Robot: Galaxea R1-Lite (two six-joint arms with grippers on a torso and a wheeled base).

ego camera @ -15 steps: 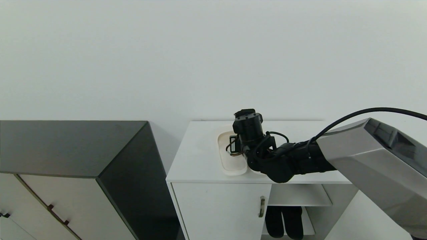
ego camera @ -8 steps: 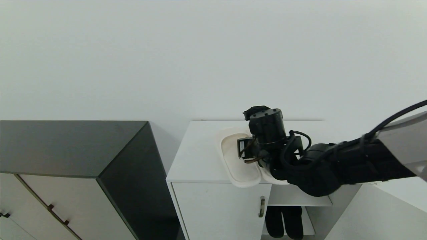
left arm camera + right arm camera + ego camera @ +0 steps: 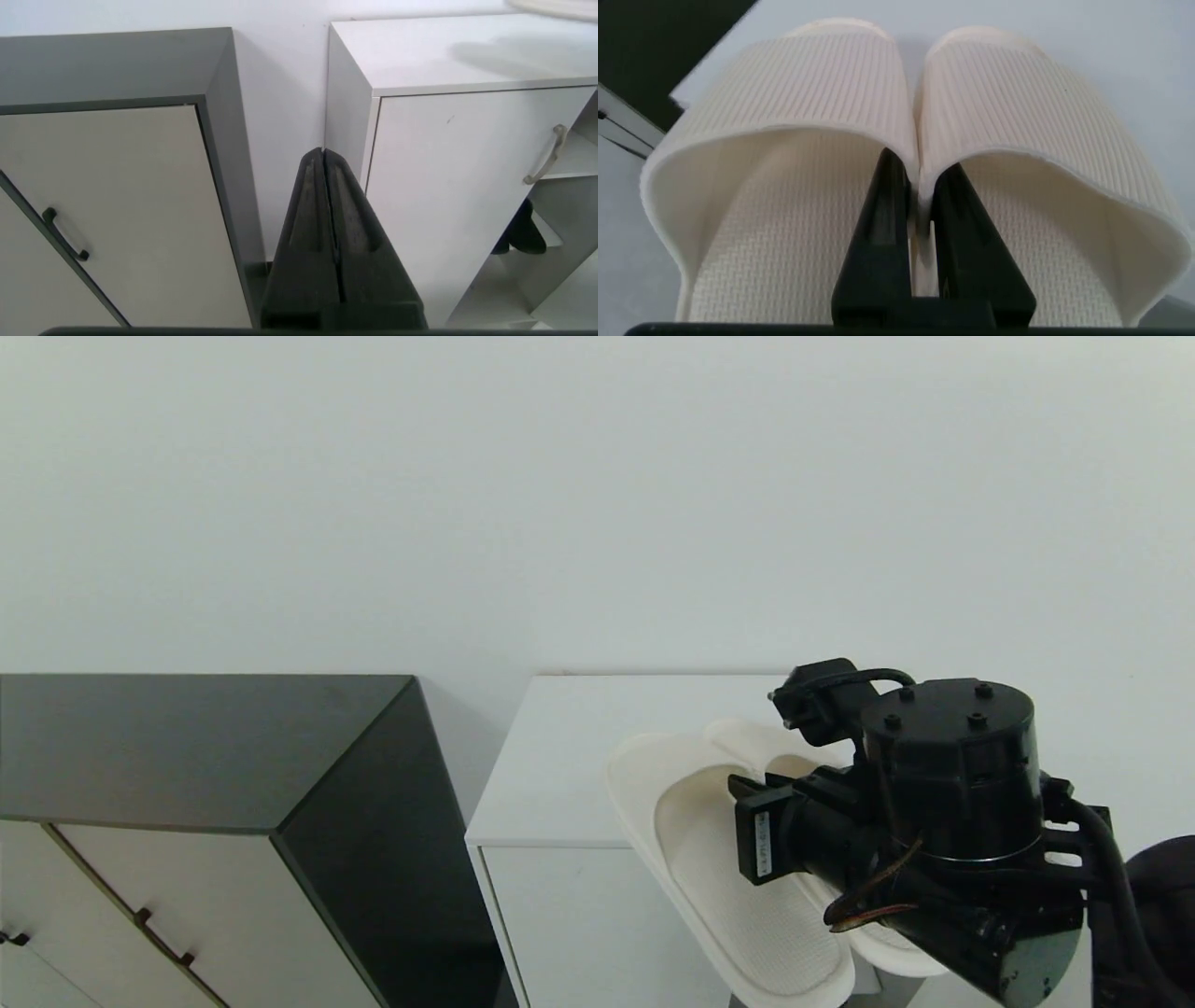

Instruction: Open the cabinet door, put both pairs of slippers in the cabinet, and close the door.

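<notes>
So in the last second the cream slippers (image 3: 738, 887) come off the top of the white cabinet (image 3: 551, 756). The right arm pulls them toward the near right, and they now hang tilted past its front edge instead of lying flat up there. The right hand (image 3: 918, 201) is pinched almost shut on the two inner walls where the slippers meet, so it carries both as one bundle. To me that means the pickup is done and what's left is lowering them into the open right half and closing up. The dark cabinet (image 3: 187, 747) sits just left of the white one and looks out of the way. The shut left door (image 3: 448, 187) is the thing to steer clear of, plus the shelf edges inside the opening. The black pair (image 3: 523, 233) is already on the lower shelf, so room there looks tight. The left hand (image 3: 324, 187) is low in front, fingers pressed together with nothing in them. The door handle (image 3: 545, 154) sticks out right by the opening and could snag a sole.
</notes>
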